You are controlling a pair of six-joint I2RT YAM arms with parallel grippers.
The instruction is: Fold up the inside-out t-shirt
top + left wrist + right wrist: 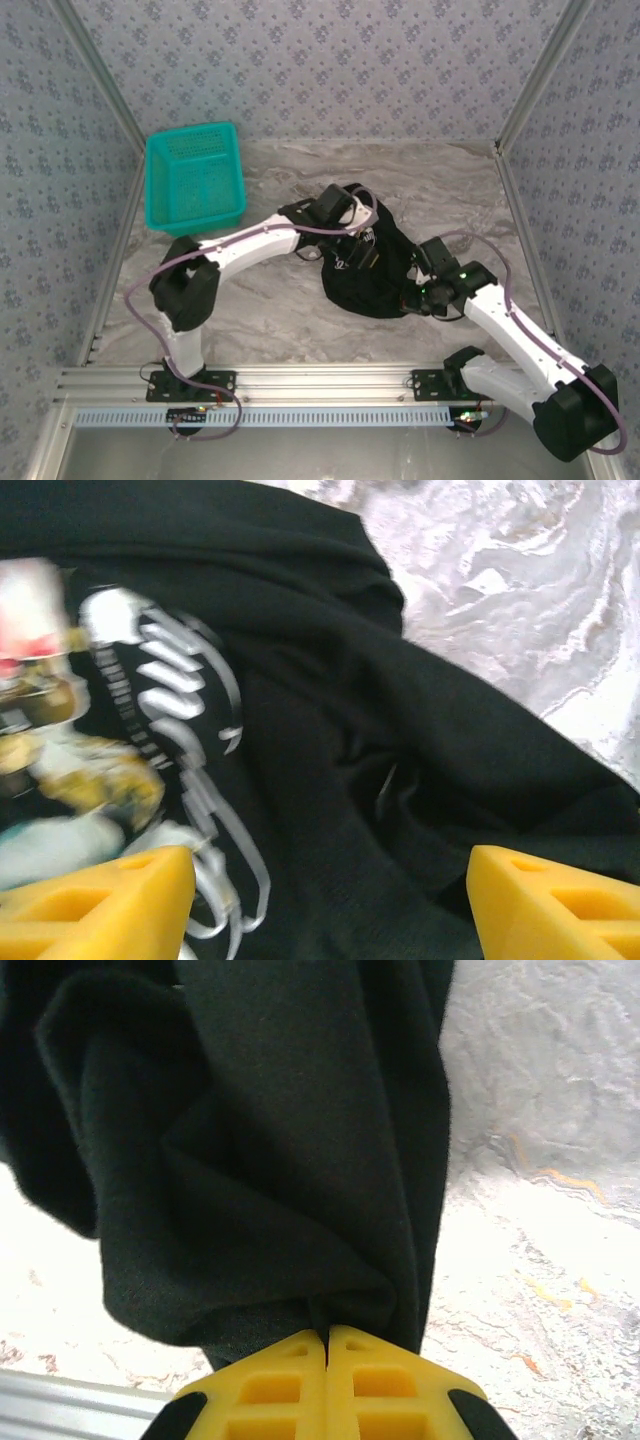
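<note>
The inside-out t-shirt (372, 282) lies bunched in a black heap at the middle of the marble table. In the left wrist view its white and pale printed graphic (170, 710) faces up beside dark folds (420, 740). My left gripper (350, 250) hovers over the heap's upper left. Its yellow fingers are spread wide, and this gripper (330, 905) is open just above the cloth. My right gripper (416, 300) is at the heap's right edge. In its wrist view the gripper (327, 1345) is shut on a gathered fold of the t-shirt (260, 1140).
A teal mesh basket (195, 178) stands at the back left of the table (260, 320). Patterned walls with metal posts close in the left, right and back. An aluminium rail (320, 380) runs along the near edge.
</note>
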